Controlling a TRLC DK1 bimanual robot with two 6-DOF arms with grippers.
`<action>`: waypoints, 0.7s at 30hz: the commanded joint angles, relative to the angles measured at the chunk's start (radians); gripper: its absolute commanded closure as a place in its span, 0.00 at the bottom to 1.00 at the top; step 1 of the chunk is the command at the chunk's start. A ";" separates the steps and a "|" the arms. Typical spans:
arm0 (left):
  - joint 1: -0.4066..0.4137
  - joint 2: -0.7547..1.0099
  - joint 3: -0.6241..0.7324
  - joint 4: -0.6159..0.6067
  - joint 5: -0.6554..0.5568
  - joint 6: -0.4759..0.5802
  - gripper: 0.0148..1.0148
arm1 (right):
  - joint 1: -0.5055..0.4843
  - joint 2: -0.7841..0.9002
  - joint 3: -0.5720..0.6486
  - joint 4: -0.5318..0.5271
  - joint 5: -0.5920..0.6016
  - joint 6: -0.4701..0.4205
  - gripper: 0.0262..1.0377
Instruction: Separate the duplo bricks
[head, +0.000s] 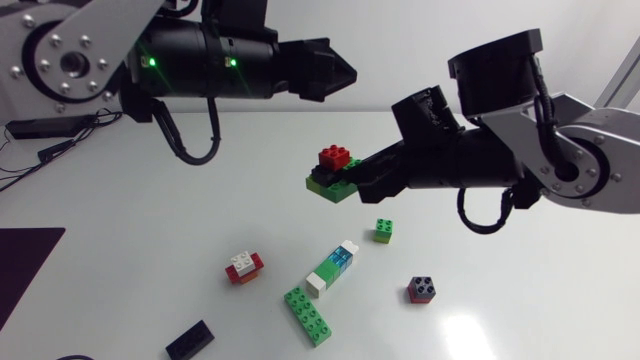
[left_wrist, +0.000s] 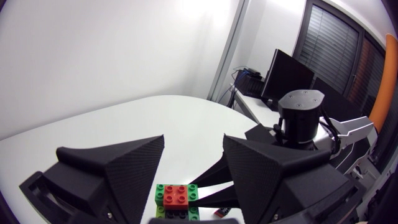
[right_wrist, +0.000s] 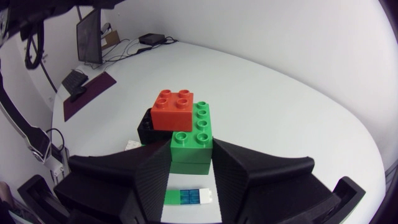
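Observation:
My right gripper (head: 352, 176) comes in from the right and is shut on a stack of duplo bricks held above the table. In the right wrist view its fingers (right_wrist: 249, 168) clamp a green brick (right_wrist: 193, 140) from both sides. A red brick (right_wrist: 173, 111) sits on top and a black brick (right_wrist: 146, 126) is stuck on under it. The head view shows the same red brick (head: 335, 157) over the green one (head: 328, 185). My left gripper (head: 345, 72) hangs higher up and to the left of the stack, open and empty. From the left wrist view the stack (left_wrist: 177, 198) appears far below, between its fingers (left_wrist: 134, 165).
Loose bricks lie on the white table: a red and white one (head: 244, 266), a long green one (head: 307, 314), a white, blue and green row (head: 332, 268), a small green one (head: 383, 230), a dark one (head: 422, 289) and a black one (head: 190, 341).

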 joint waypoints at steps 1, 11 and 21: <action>0.010 0.041 0.061 -0.070 0.013 0.045 0.38 | 0.036 -0.041 -0.038 0.006 0.045 -0.057 0.82; 0.000 0.097 0.073 -0.252 0.037 0.128 0.47 | 0.042 -0.130 -0.081 0.053 0.122 -0.149 0.82; -0.035 0.106 0.076 -0.312 0.059 0.121 0.47 | 0.042 -0.141 -0.091 0.056 0.125 -0.172 0.82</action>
